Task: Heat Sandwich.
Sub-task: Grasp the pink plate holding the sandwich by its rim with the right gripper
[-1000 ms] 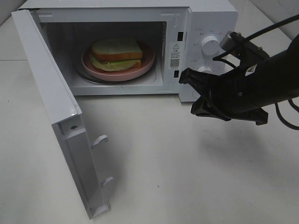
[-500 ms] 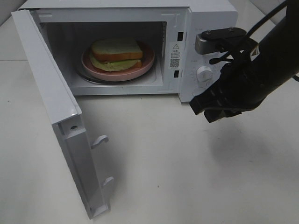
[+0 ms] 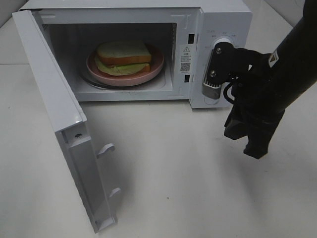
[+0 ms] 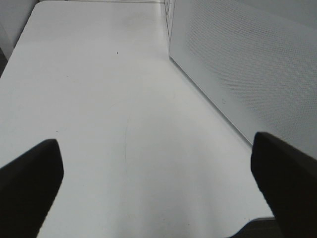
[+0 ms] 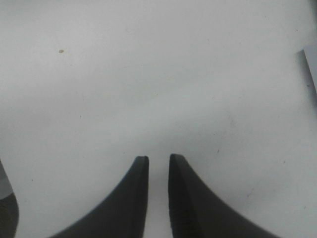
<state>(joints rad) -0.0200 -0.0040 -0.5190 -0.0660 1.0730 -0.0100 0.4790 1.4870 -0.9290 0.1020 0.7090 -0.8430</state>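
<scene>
Sandwich point(image 3: 124, 55) is sitting on the pink plate point(image 3: 157, 65) inside the microwave point(image 3: 223, 20), on the turntable, and the door point(image 3: 54, 106) is hanging wide open on the left. So loading looks done. I'm judging the step in hand as getting my right arm clear so the door can be shut.

My right end effector point(image 3: 246, 141) is pointing down at the bench point(image 3: 188, 193), just in front of the control panel point(image 3: 233, 29). In the wrist view, the right end effector point(image 5: 156, 159) is showing jaws narrow, a slim gap, nothing between them. My left end effector point(image 4: 156, 148) is standing wide, empty, over bare bench next to a perforated white panel point(image 4: 247, 64), probably the door's outer face, though I can't tell for sure.

Doing it well:
- Keep pulling the right arm back and up, away from the panel and the door's swing path.
- Avoid brushing the dials.
- Push the door from its outer face near the free edge, steady, until the latch hooks are seating.
- Don't jolt the microwave, so the sandwich isn't sliding off the plate.

Versus a second ago:
- The right end effector was lying level, tips aimed at the microwave front by the lower dial. It is now swung down and shifted right.
- The jaws are a touch more apart.
- Sandwich, plate and door are unchanged.
</scene>
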